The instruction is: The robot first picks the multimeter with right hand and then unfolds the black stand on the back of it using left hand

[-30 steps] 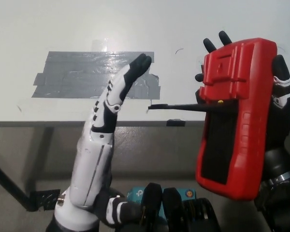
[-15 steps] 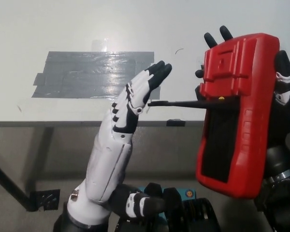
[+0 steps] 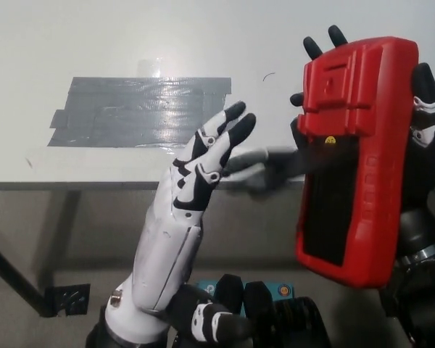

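I've got the red multimeter [image 3: 355,156] up in the air at the right of my view, back side facing the camera, gripped by the black right hand [image 3: 420,138] which is wrapped around its edges, fingertips [image 3: 320,45] poking over the top left corner and more fingers along the right side. It sits tilted slightly, well above the white tabletop [image 3: 94,36] and out past its front edge. The black stand [image 3: 268,165] juts out to the left from the middle of the back, swung away from the case, and it reads blurred in this shot so I can't make out its exact outline. My white left hand [image 3: 206,163] is raised in the centre, fingers spread and pointing up and to the right, their dark tips right at the free end of the stand; whether they actually touch it I cannot tell through the blur, and the hand is holding nothing. Behind it, flat on the tabletop, there's a patch of grey tape [image 3: 130,112], and a small dark mark [image 3: 268,75] further right
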Controlling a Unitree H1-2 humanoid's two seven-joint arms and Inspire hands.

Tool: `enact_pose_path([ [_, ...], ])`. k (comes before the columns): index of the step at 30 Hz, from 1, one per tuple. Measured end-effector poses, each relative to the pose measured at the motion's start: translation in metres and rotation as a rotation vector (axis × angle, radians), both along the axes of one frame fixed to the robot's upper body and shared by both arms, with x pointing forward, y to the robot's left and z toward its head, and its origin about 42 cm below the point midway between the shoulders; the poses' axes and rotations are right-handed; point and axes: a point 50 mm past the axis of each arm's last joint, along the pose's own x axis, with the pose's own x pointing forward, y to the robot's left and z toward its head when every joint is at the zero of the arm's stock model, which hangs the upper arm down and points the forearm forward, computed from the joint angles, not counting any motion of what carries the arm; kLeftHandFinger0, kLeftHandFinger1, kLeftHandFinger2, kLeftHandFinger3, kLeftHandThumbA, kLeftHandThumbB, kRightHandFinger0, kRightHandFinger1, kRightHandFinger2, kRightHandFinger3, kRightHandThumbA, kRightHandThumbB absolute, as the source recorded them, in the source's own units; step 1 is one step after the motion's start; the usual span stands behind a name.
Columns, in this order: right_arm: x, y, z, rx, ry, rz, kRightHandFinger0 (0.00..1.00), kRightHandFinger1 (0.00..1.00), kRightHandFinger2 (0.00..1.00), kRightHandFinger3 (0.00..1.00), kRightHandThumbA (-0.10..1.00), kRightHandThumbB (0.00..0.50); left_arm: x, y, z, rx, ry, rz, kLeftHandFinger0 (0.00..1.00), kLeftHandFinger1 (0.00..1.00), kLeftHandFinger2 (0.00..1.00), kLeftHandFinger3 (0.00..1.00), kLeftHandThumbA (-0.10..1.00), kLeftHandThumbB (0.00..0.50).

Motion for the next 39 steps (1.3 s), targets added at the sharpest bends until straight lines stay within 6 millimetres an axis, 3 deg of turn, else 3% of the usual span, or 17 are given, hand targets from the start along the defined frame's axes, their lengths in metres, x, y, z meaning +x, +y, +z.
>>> enact_pose_path([
  [4,0.002,0.0,0.004,0.003,-0.01,-0.001,0.0,0.44,0.91,1.0,-0.1,0.076,-0.003,-0.004,0.0,-0.031,-0.004,-0.01,0.68,0.0,0.0,1.0,1.0,0.099],
  [11,0.005,0.0,0.014,0.025,-0.033,-0.006,0.0,0.43,0.92,1.0,-0.1,0.084,-0.008,-0.01,0.001,-0.035,-0.033,-0.048,0.72,0.0,0.0,1.0,1.0,0.102],
  [14,0.007,0.0,0.018,0.039,-0.037,-0.006,0.0,0.38,0.89,0.86,-0.1,0.092,-0.01,-0.012,0.001,-0.033,-0.042,-0.06,0.67,0.0,0.0,1.0,1.0,0.11],
  [16,0.007,0.0,0.02,0.052,-0.037,-0.005,0.0,0.37,0.88,0.83,-0.1,0.097,-0.011,-0.013,0.001,-0.031,-0.047,-0.069,0.75,0.0,0.01,1.0,1.0,0.147],
  [17,0.007,0.0,0.02,0.052,-0.037,-0.005,0.0,0.37,0.88,0.82,-0.1,0.092,-0.011,-0.013,0.001,-0.03,-0.047,-0.069,0.75,0.08,0.11,1.0,1.0,0.151],
  [18,0.008,0.0,0.022,0.063,-0.039,-0.006,0.0,0.37,0.88,0.81,-0.1,0.094,-0.011,-0.014,0.001,-0.028,-0.052,-0.069,0.78,0.4,0.5,1.0,1.0,0.221],
  [19,0.008,0.0,0.023,0.068,-0.04,-0.008,0.0,0.36,0.87,0.81,-0.1,0.095,-0.011,-0.014,0.0,-0.026,-0.054,-0.067,0.82,0.52,0.72,1.0,1.0,0.176],
  [21,0.009,0.0,0.025,0.075,-0.042,-0.011,0.0,0.35,0.86,0.8,-0.1,0.098,-0.012,-0.013,0.0,-0.03,-0.061,-0.063,0.86,0.61,0.83,1.0,1.0,0.132],
  [22,0.009,-0.001,0.025,0.076,-0.04,-0.013,0.0,0.34,0.86,0.8,-0.1,0.099,-0.012,-0.012,0.0,-0.034,-0.065,-0.056,0.8,0.69,0.9,1.0,1.0,0.067],
  [23,0.009,-0.001,0.025,0.076,-0.038,-0.016,0.0,0.34,0.87,0.8,-0.1,0.093,-0.012,-0.012,0.0,-0.04,-0.07,-0.047,0.92,0.88,1.0,1.0,1.0,0.104],
  [25,0.01,-0.001,0.024,0.075,-0.03,-0.02,0.0,0.36,0.9,0.81,-0.1,0.097,-0.011,-0.009,0.0,-0.049,-0.081,-0.023,1.0,1.0,1.0,1.0,1.0,0.137],
  [27,0.012,-0.002,0.023,0.075,-0.021,-0.024,0.0,0.36,0.91,0.84,-0.1,0.097,-0.01,-0.006,0.0,-0.064,-0.094,0.003,1.0,1.0,1.0,1.0,1.0,0.131],
  [29,0.013,-0.002,0.022,0.074,-0.012,-0.027,0.0,0.37,0.92,0.88,-0.1,0.087,-0.009,-0.005,0.001,-0.077,-0.107,0.024,1.0,1.0,1.0,1.0,1.0,0.218],
  [31,0.015,-0.003,0.02,0.073,-0.002,-0.03,0.0,0.39,0.92,0.92,-0.1,0.081,-0.007,-0.003,0.002,-0.084,-0.127,0.053,1.0,1.0,1.0,1.0,1.0,0.25],
  [33,0.016,-0.003,0.019,0.073,0.005,-0.033,0.0,0.39,0.9,0.92,-0.1,0.084,-0.005,-0.003,0.003,-0.096,-0.143,0.081,1.0,1.0,1.0,1.0,1.0,0.23],
  [36,0.017,-0.003,0.019,0.073,0.012,-0.036,0.0,0.39,0.89,0.94,-0.1,0.083,-0.005,-0.003,0.003,-0.111,-0.162,0.119,1.0,1.0,1.0,1.0,0.94,0.264],
  [39,0.017,-0.004,0.018,0.074,0.018,-0.041,0.0,0.39,0.9,0.95,-0.1,0.08,-0.005,-0.003,0.002,-0.129,-0.183,0.157,1.0,1.0,1.0,1.0,0.99,0.256],
])
